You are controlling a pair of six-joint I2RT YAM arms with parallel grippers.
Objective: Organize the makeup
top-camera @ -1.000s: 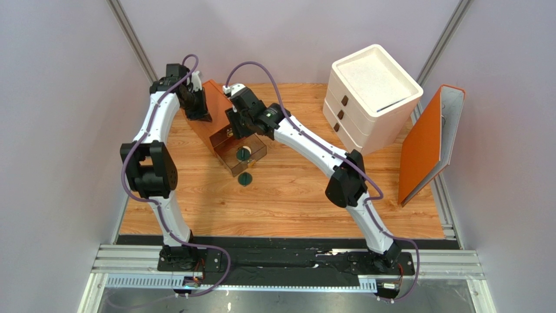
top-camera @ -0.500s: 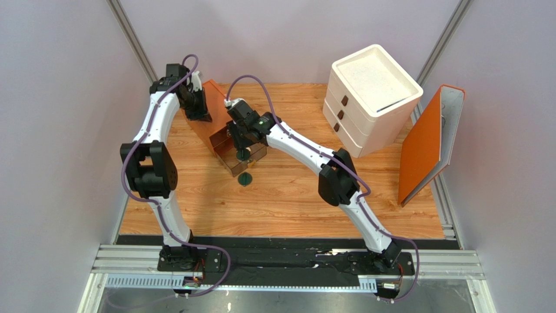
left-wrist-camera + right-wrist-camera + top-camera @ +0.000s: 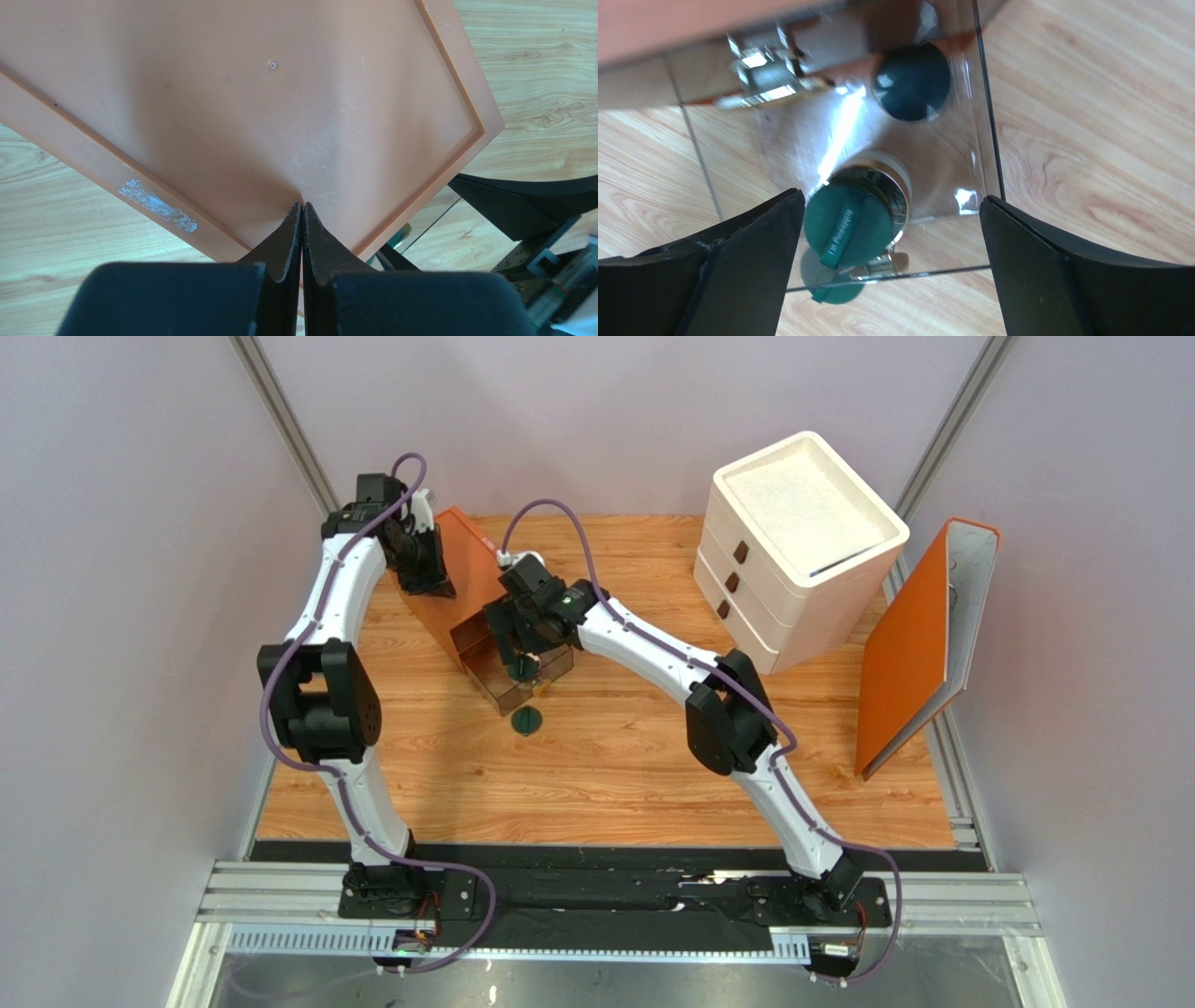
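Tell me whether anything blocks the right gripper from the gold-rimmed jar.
Nothing visible does. The right gripper is open above the gold-rimmed jar in the open-topped clear drawer, with no object between them.

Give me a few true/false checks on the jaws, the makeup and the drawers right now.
1. The right jaws are open over the clear drawer. True.
2. The left jaws are open. False: they are shut, tips against the orange box.
3. A green-lidded jar sits in the clear drawer. True.
4. Nothing round is left outside the drawer. False: a dark compact lies on the table just outside it.
5. The white drawer unit has a drawer pulled out. False: all three look closed.
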